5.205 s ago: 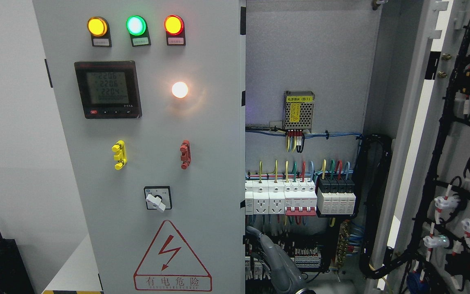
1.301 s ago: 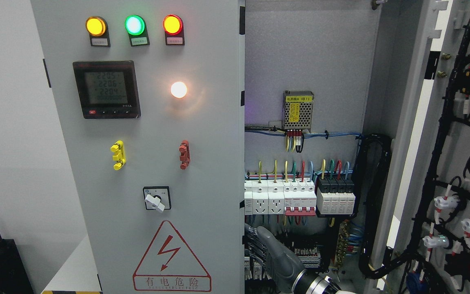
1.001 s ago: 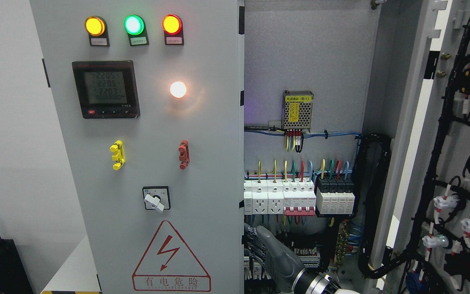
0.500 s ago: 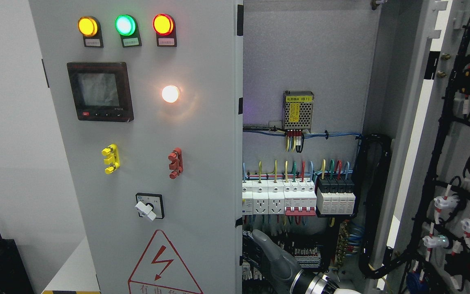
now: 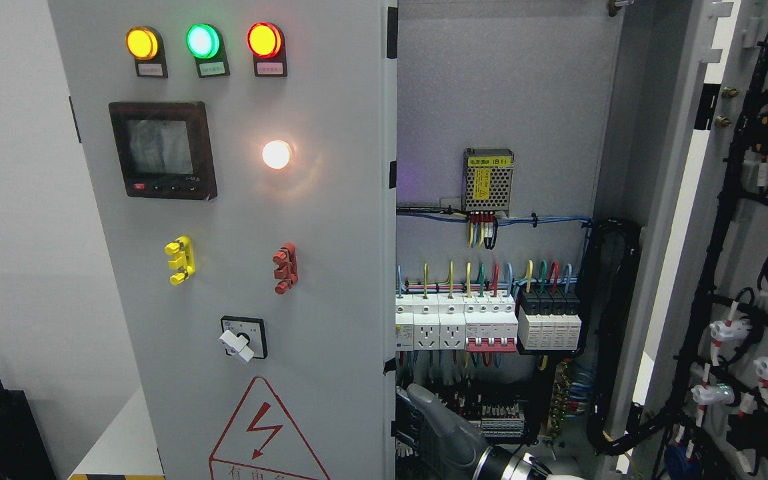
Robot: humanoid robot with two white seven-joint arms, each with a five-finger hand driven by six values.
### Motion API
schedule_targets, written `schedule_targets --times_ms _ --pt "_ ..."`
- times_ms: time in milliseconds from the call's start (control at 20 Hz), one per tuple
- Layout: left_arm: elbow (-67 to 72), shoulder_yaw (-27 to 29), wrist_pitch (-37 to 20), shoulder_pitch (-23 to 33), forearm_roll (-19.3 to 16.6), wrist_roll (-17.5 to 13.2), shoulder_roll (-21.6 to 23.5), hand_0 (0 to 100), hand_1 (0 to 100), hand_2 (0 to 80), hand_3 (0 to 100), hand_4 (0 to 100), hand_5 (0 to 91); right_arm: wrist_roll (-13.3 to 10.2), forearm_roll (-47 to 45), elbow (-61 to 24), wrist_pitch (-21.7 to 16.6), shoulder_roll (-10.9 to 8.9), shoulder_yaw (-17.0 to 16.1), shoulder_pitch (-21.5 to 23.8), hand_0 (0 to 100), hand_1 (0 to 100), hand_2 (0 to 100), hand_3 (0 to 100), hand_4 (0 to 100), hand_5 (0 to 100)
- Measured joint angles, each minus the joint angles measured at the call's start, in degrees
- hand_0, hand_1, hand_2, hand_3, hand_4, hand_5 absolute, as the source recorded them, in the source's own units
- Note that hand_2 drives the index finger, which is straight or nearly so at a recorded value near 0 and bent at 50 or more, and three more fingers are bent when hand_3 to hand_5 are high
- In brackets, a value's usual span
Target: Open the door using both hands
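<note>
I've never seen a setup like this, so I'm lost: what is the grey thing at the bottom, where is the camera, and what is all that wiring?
The camera sits on a humanoid robot's head, facing an electrical cabinet. The grey thing is the robot's right hand, reaching in from the lower right toward the edge of the left door; whether it grips the door cannot be seen. That door carries three indicator lamps, a meter and a warning triangle. The right door already stands open. Inside are breakers and wires.

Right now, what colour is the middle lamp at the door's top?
Green, the middle lamp; head view.
</note>
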Motion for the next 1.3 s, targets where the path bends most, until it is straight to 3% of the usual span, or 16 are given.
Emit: schedule_targets --times_ms 450,1301 --pt "0.0 0.0 0.0 -0.01 0.0 0.0 0.01 0 0 0.0 0 3 0.0 2.84 -0.26 -1.1 0.0 0.08 0.12 0.31 11 0 0 0 0 0" --pt "0.0 0.0 0.0 -0.01 0.0 0.0 0.0 0 0 0.0 0 3 0.0 3.36 -0.34 -3.36 1.16 0.52 0.57 1.41 11 0 0 0 0 0"
